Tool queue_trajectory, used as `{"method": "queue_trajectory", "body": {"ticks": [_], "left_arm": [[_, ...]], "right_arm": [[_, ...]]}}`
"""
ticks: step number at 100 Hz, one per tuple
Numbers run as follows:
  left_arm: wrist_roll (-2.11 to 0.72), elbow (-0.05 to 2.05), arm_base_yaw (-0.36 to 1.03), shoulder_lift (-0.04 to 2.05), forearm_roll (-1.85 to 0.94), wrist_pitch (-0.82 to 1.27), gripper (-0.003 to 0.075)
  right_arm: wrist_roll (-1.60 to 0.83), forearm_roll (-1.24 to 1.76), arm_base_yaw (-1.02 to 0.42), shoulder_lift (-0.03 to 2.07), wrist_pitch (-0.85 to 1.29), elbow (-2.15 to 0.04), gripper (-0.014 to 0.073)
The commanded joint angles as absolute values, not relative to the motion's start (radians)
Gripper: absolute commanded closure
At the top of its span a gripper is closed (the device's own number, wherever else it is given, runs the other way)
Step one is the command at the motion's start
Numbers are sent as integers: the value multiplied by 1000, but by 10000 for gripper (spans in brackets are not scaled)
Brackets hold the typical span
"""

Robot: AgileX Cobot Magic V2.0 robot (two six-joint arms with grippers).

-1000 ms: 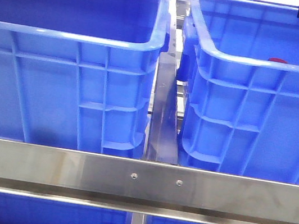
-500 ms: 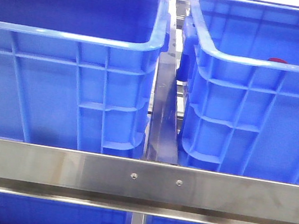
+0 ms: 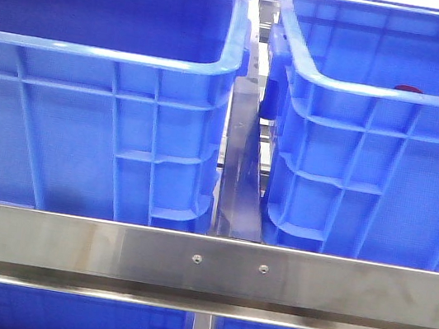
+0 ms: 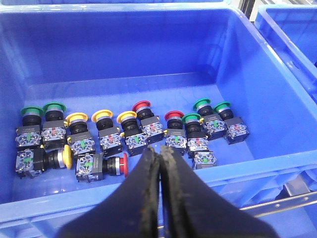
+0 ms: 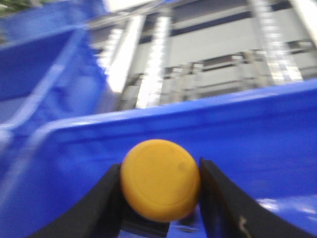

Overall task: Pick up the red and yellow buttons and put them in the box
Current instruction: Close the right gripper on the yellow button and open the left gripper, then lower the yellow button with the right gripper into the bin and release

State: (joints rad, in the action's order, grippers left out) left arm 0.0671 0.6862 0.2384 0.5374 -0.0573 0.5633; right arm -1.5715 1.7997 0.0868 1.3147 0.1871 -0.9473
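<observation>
In the left wrist view a blue crate [image 4: 257,74] holds several push buttons: red buttons [image 4: 141,105], one lying on its side [image 4: 124,165], and yellow buttons [image 4: 102,115]. My left gripper [image 4: 160,151] hangs over that crate's near rim, shut with nothing in it. My right gripper [image 5: 160,171] is shut on a yellow button [image 5: 160,179], its domed cap facing the camera, in front of a blue crate wall [image 5: 257,129]; this view is blurred. The front view shows two look-alike crates, left [image 3: 104,50] and right [image 3: 365,89], and neither gripper. I cannot tell which one is the box.
Green-capped buttons [image 4: 30,110] stand among the others. A red cap [image 3: 408,88] peeks over the right crate's near rim. A steel rail [image 3: 203,266] runs across the front, and a metal bar [image 3: 240,168] lies between the crates. Another crate [image 4: 292,39] adjoins the one with buttons.
A dark piece of the right arm that showed at the upper right of the front view earlier has left that view. The crates have not moved.
</observation>
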Motion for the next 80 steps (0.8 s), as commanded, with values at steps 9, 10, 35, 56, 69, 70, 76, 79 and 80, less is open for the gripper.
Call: {"method": "queue_trajectory", "body": {"ticks": [9,10,35,56,69,70,76,79,80], "left_arm": [[76,711,236,539,-66,482,739],[76,711,236,539,-66,482,739],[76,711,236,539,-66,482,739],[76,711,236,539,-66,482,739],[76,711,236,539,-66,482,739],[76,711,236,539,-66,482,739],[76,711,236,539,-66,482,739],[76,711,236,539,-66,482,739],[76,711,236,539,-66,482,739]], "right_arm": [[-1669,1860,92,1372,26,-1016,410],[-1672,1860,92,1377,23,-1019,410],[-1745,1839,92,1566,-45,-1133,410],[-1745,1814,92,1701,-88,-1232,410],[-1745,1804,92,1757,-101,-1273,410],[-1745,1804,92,1759,-99,-1274,410],[-1745,1804,92,1779,-94,-1285,410],[-1745,1804,92,1787,-94,-1291,410],[-1745,1804,92,1789,-94,-1292,410]]}}
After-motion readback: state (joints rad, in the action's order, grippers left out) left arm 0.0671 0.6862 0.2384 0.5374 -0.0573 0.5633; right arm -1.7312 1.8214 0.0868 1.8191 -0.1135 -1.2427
